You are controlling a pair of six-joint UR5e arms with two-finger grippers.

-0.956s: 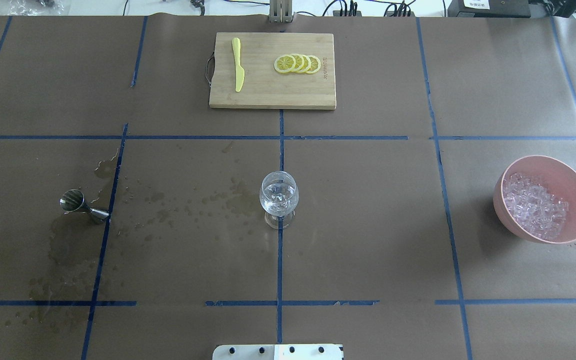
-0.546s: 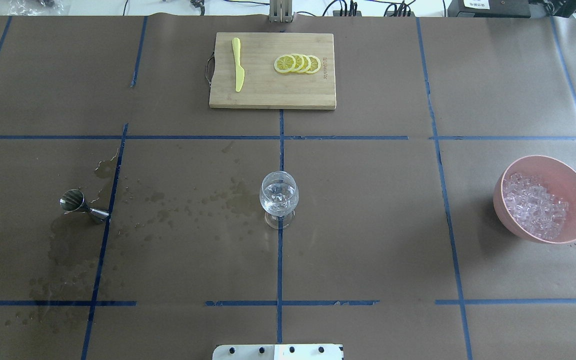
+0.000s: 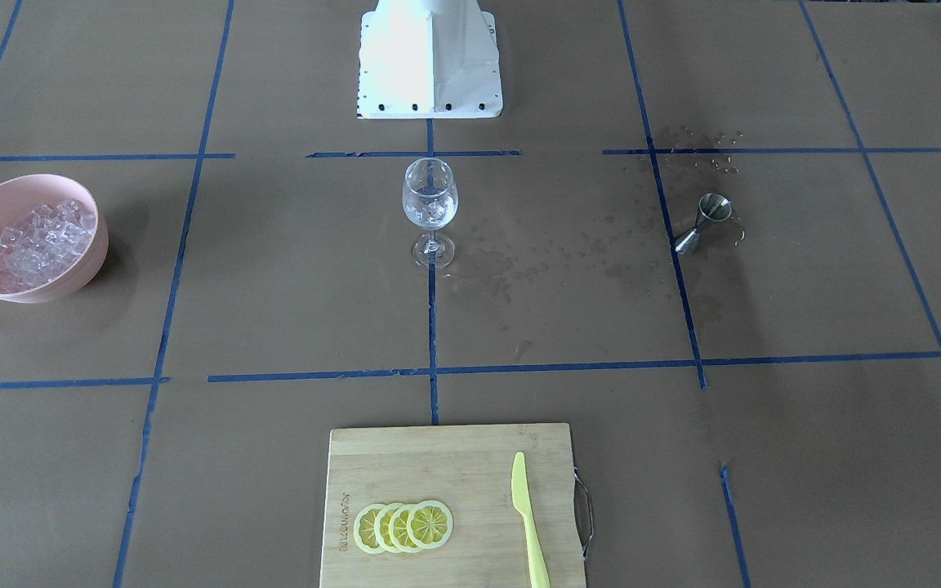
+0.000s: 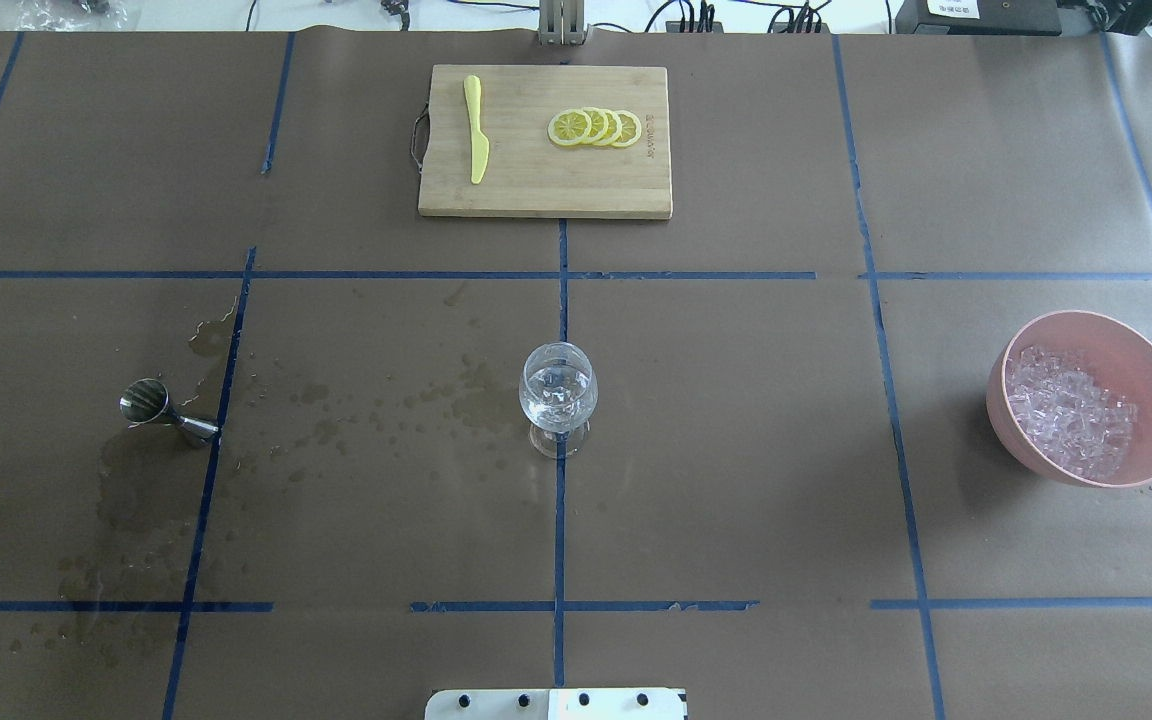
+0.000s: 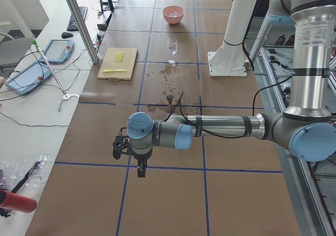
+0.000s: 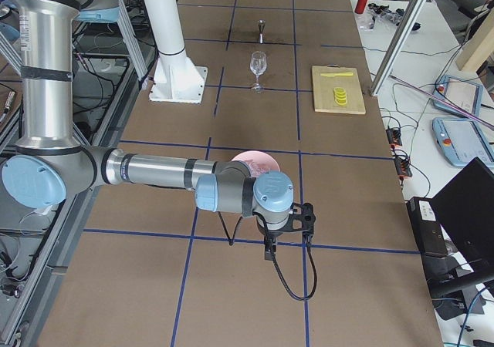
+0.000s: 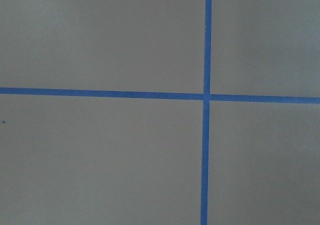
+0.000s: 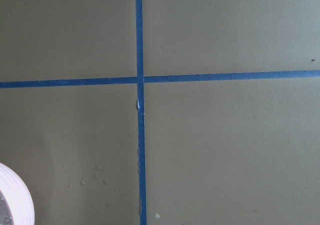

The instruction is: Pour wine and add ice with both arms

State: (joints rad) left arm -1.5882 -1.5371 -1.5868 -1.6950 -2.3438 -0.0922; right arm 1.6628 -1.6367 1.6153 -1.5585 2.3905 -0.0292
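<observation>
- The right claw [image 6: 268, 254] hangs nose-down over a crossing of blue tape [image 8: 139, 79] at its own end of the table. Only a side view shows it, so I cannot tell whether its fingers are spread or pressed together.
- The left claw [image 5: 140, 173] hangs the same way at the opposite end, and its state cannot be told either.
- The relation that counts: the ice [image 4: 1071, 412] lies just beside the right claw, on the side toward the table's middle. It is heaped in a pink bowl [image 4: 1131, 352] (whose pale rim clips a corner of the right wrist view). The left claw is well apart from it, so in my judgement any more ice falls to the right arm.
- The glass [image 4: 557, 392] stands upright well beyond the bowl from the right claw, between the two claws and far from both.
- The wine [image 3: 431, 214] seems to sit low in that glass as a small clear pool with a few glassy lumps in it. Both steps look done, or nearly so.
- The jigger [image 4: 168, 414] appears to stand upright, long axis vertical, nearer the left claw, beside damp blotches [image 4: 136, 490] in the brown paper.
- Materials:
  - the glass is thin, clear and stemmed, and likely slippery and top-heavy;
  - the bowl is round, matte and smooth-walled;
  - the cubes are hard and glassy;
  - the jigger is polished steel, pinched at the waist;
  - the paper soaks up spills.
</observation>
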